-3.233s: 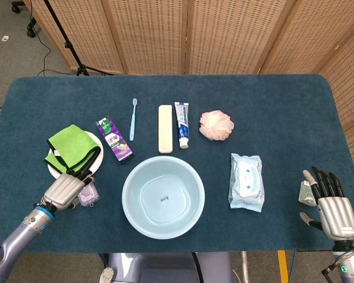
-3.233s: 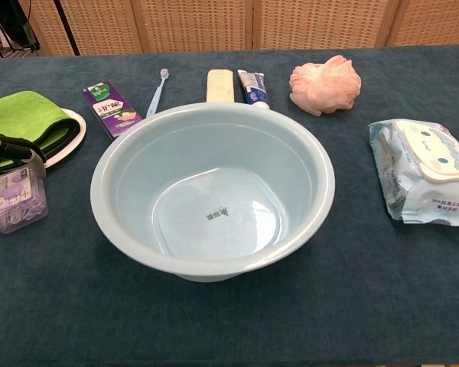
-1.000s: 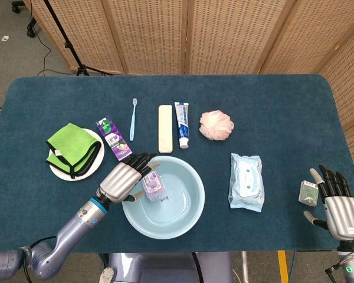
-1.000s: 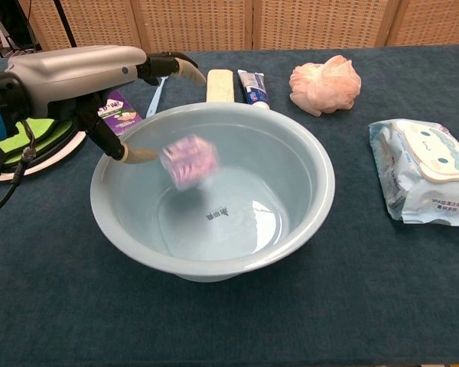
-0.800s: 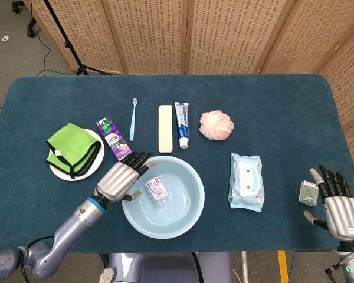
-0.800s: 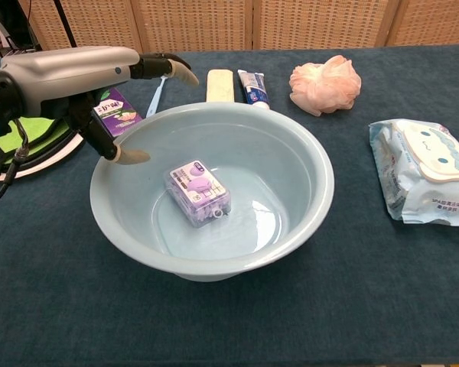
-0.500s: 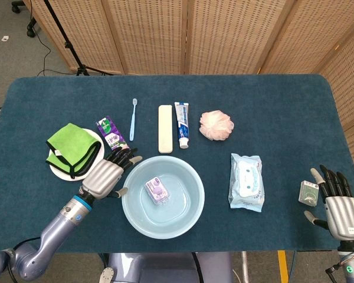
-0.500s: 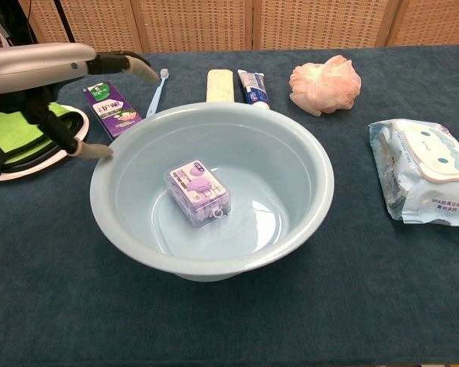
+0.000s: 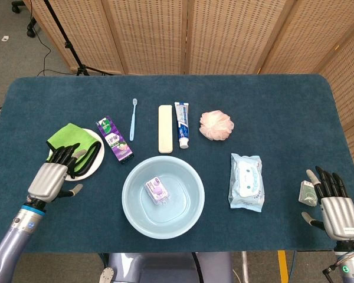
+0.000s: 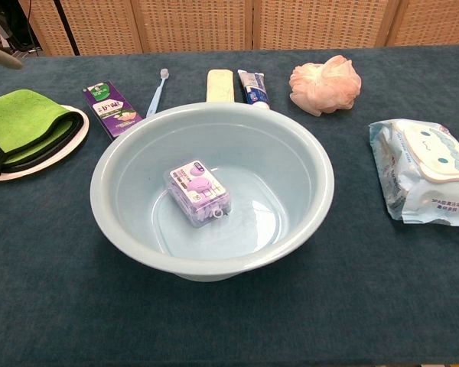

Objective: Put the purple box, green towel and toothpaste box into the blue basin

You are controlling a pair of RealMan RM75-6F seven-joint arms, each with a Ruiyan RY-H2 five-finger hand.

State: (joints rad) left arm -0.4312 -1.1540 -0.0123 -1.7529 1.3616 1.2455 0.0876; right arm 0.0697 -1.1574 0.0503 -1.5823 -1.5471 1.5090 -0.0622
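One of three done: small purple plastic box [image 10: 198, 192] lies in round pale-blue basin [image 10: 306, 157]; folded green towel [image 9: 71, 140] and purple-green toothpaste box [image 9: 114, 139] remain outside; left hand [image 9: 49, 177] and right hand [image 9: 334, 207] empty, fingers apart.

At centre a pale blue basin [image 9: 186, 213] holds a clear purple box [image 9: 156, 190], at left a bright green towel [image 9: 71, 141] edged in black lies on a white plate [image 9: 97, 164], beside it a purple-and-green toothpaste box [image 9: 115, 140], all on a dark teal tablecloth [image 9: 271, 112]
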